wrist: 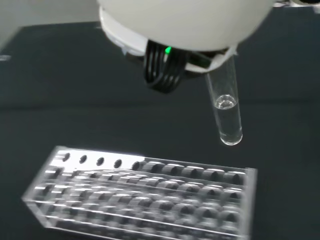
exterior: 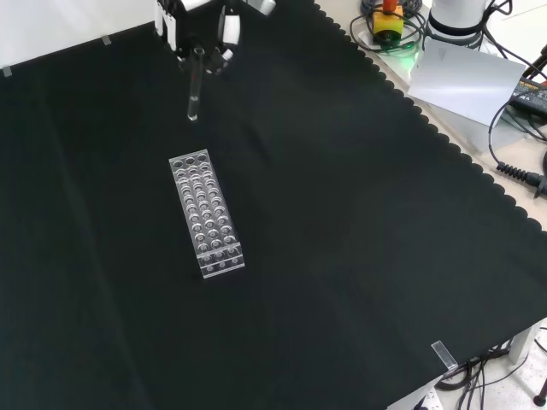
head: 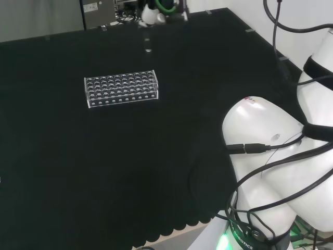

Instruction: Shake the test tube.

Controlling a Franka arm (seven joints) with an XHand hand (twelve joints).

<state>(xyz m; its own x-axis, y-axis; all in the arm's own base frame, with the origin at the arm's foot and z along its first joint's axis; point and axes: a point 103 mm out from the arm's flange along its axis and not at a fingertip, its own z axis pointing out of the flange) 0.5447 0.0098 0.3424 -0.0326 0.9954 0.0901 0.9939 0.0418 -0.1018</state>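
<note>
The hand (exterior: 202, 24) hangs at the top of the front view, its fingers curled round the upper end of a clear test tube (exterior: 194, 90). The tube hangs upright above the cloth, just beyond the far end of a clear plastic test tube rack (exterior: 207, 213). In the wrist view the test tube (wrist: 227, 107) has a little clear liquid in its rounded bottom and hangs above the rack (wrist: 145, 195), whose holes look empty. In the head view the hand (head: 152, 14) is at the top edge, beyond and right of the rack (head: 120, 89).
The arm's white links (head: 281, 156) stand at the right of the head view. In the front view a yellow and red stop button (exterior: 389, 21), a grey sheet (exterior: 466, 81) and cables lie off the cloth's scalloped edge at the upper right.
</note>
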